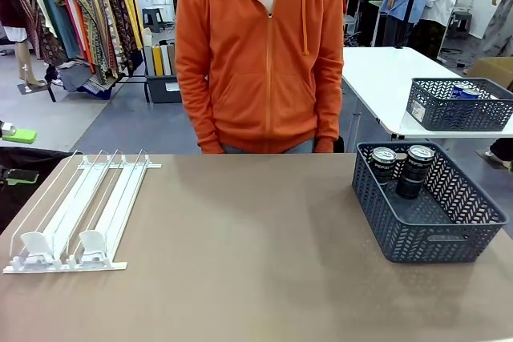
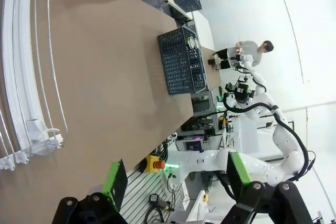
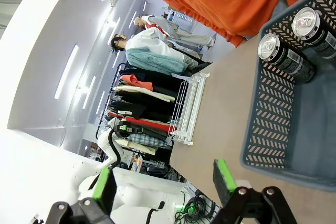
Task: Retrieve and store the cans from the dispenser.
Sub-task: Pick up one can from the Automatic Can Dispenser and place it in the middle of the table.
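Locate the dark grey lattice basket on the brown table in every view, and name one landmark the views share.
Front view: dark grey lattice plastic basket at right, holding two dark cans.
Left wrist view: basket upper centre, turned sideways.
Right wrist view: basket at right edge, cans inside.
Shared landmark: flat white railed dispenser.

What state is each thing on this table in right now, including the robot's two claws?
dispenser: flat on the table, lanes empty.
basket: on the table, holding two cans.
dark cans: upright, side by side at the basket's far end.
left gripper: open, holding nothing.
right gripper: open, holding nothing.
person: standing at the far edge, arms down.
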`<state>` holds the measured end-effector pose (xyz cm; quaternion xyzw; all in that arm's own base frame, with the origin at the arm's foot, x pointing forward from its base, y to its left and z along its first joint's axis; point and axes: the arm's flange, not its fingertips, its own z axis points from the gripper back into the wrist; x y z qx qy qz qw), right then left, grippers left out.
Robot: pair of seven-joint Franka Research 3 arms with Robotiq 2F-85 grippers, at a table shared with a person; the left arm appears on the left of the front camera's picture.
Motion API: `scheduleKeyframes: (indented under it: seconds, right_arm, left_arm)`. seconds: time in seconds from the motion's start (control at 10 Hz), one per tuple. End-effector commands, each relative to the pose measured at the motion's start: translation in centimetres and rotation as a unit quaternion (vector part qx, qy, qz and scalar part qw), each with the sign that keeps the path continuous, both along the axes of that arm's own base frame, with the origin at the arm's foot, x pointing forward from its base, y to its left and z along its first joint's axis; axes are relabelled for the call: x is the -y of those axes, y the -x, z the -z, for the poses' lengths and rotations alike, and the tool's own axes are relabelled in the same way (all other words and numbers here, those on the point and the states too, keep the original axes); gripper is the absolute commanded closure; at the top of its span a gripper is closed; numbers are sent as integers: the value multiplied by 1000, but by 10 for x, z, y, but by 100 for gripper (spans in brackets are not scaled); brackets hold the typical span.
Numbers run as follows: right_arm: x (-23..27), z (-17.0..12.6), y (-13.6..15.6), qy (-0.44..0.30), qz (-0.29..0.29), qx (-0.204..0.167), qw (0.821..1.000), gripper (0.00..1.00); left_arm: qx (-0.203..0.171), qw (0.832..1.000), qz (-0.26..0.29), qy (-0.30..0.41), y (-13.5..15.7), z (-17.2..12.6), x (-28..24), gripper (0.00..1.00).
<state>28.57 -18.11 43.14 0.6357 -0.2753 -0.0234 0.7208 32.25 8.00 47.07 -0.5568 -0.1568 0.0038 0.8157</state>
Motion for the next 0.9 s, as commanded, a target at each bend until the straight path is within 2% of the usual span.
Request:
scheduleKeyframes:
  seconds: [0.0, 0.8]
  right_arm:
    - [0, -3, -1, -1, 0, 9, 1000, 0]
    - [0, -3, -1, -1, 0, 9, 1000, 0]
  left_arm:
    - [7, 1000, 8, -4, 1, 1, -1, 0]
    - [7, 1000, 8, -4, 1, 1, -1, 0]
